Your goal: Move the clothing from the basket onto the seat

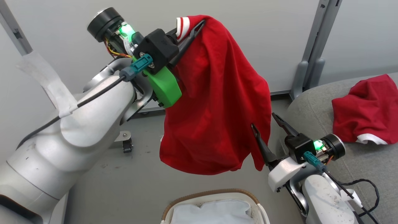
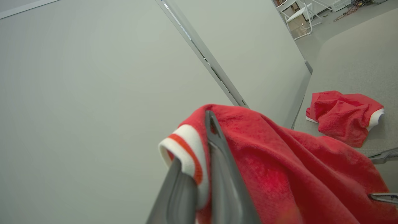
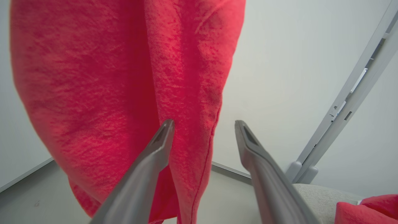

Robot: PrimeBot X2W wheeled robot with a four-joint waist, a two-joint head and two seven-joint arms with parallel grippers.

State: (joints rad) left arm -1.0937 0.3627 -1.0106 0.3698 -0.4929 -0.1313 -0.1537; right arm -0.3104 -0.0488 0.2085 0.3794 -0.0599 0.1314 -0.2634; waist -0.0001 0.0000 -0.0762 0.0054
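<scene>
A bright red garment (image 1: 214,102) hangs in the air above the basket (image 1: 214,194), held up high by my left gripper (image 1: 197,28), which is shut on its white striped cuff (image 2: 186,149). My right gripper (image 1: 264,121) stands open beside the cloth's lower right edge, and the hanging fabric (image 3: 192,93) reaches between its fingers (image 3: 161,140). A second red garment (image 1: 365,110) lies crumpled on the grey seat (image 1: 311,112) at the right. The basket at the bottom edge holds white cloth.
A pale partition wall with grey metal posts (image 1: 311,46) stands behind. Grey floor (image 1: 130,180) lies between basket and wall, with a small caster (image 1: 127,144) on it. A black cable (image 1: 363,186) loops on the seat near my right arm.
</scene>
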